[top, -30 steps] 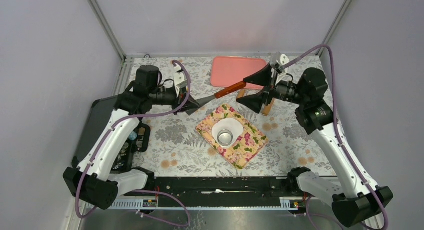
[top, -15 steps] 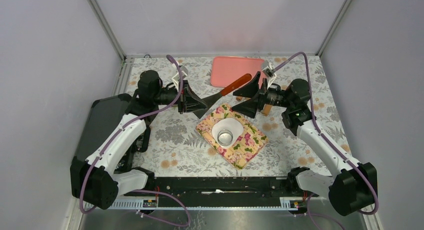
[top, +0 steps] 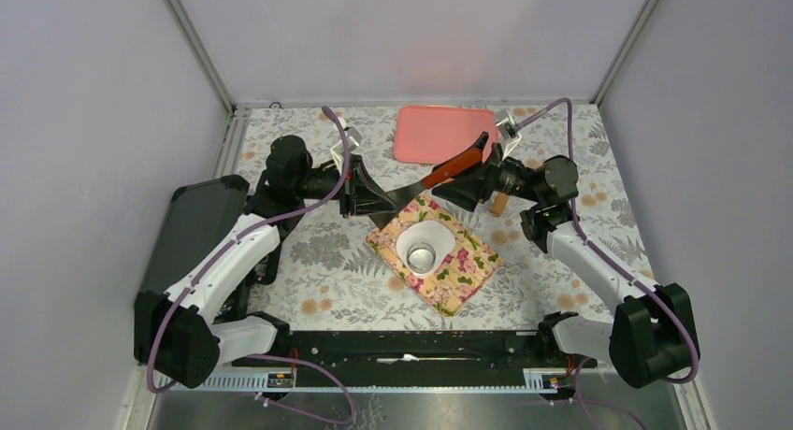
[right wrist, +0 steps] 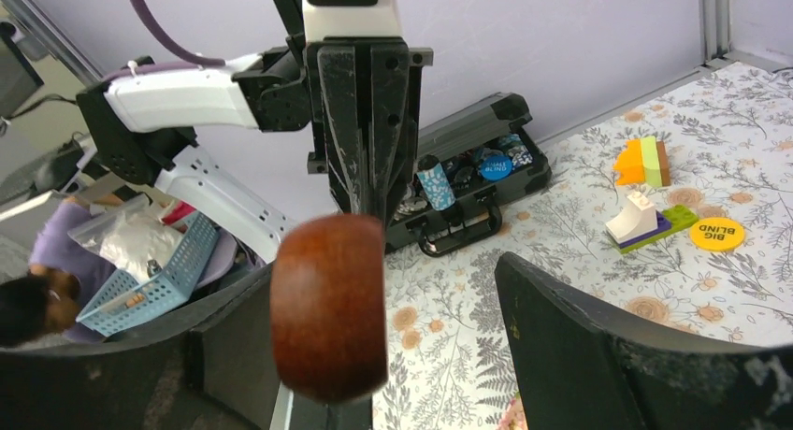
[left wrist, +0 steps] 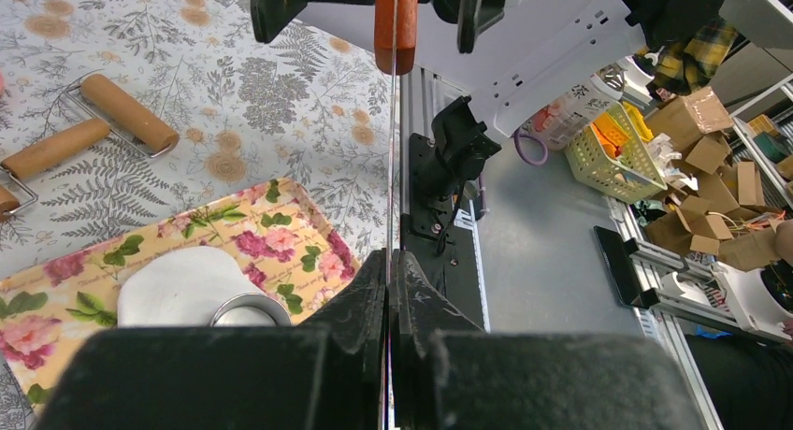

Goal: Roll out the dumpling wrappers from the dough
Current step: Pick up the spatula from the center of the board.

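So, the flat white dough sheet (top: pixel 426 234) lies on the floral square mat (top: pixel 468 273), shiny metal ring cutter (top: pixel 423 257) on it. The left gripper (top: pixel 386 202) clamps the orange-handled metal spatula (top: pixel 441 173) by its blade; the right gripper (top: pixel 465 171) gapes around its handle. Rolling looks done; no loose wrappers visible yet.

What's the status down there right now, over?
Left fingers shut on spatula, blade end; right fingers open around its wooden handle. Dough sheet flat on floral tray, ring cutter on it. Nothing else in the way.
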Motion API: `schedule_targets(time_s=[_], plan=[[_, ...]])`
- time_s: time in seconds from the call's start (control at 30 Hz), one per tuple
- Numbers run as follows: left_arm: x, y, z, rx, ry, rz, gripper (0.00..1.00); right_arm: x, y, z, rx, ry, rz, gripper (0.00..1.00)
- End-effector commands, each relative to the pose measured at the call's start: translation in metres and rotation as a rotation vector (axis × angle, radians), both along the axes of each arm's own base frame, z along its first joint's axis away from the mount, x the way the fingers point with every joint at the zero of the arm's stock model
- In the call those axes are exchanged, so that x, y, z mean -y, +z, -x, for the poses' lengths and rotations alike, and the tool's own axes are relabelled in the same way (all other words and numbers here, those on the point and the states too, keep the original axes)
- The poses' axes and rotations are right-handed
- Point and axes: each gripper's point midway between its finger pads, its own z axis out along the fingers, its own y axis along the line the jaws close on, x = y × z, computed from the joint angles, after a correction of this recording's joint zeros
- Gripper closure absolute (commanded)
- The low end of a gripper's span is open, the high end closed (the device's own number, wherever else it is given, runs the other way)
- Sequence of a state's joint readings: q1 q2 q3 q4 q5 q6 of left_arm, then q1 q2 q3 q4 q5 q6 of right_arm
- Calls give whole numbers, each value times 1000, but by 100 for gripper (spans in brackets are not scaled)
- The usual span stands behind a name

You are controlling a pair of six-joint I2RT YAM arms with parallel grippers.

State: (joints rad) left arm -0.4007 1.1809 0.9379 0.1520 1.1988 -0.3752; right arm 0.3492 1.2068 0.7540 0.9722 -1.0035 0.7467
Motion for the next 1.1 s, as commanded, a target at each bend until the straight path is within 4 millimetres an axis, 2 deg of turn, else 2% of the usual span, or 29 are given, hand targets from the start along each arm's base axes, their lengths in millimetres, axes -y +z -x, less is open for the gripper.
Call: schedule_targets(time_s=[0.0,0.13,0.2,0.27,0.37,0.47,0.5,0.53,0.6,0.63,0.7,0.77,0.8,0.87,0.9,0.97,1.07], plan=[[3,4,2,55,-27,25,100,4,30,4,67,-18,-83,19],[4,2,0,54,-15,21,100,5,35,7,58,-5,-106,29],[4,1,-2,53,-2,20,100,5,37,9,60,0,-119,39],[4,0,-4,49,12,17,100,4,36,9,50,5,-118,60],[5,-3,-10,44,41,13,100,3,32,5,26,-8,-109,100],[5,-5,-14,36,63,8,100,-1,27,-2,28,-37,-76,100],[6,-5,-15,33,68,7,90,0,26,-6,25,-61,-72,100],[6,-5,-17,32,75,5,69,0,25,-9,24,-83,-65,100],[3,-4,-21,36,98,-5,9,2,25,-19,44,-134,-23,100],[0,-3,-26,39,117,-16,2,2,17,-25,13,-161,32,100],[-10,5,-38,64,164,-36,1,7,7,-33,44,-210,160,100],[-24,2,-58,99,252,-99,1,18,-1,-38,118,-269,298,100],[-31,-5,-70,121,315,-162,1,25,-5,-38,165,-291,369,100],[-48,-24,-96,165,447,-296,1,42,-19,-31,236,-309,515,100],[-55,-39,-109,155,497,-363,1,50,-24,-26,278,-307,579,100],[-70,-66,-136,147,609,-481,1,64,-39,-9,307,-272,692,100],[-87,-110,-164,80,712,-617,1,78,-62,21,313,-197,782,100]])
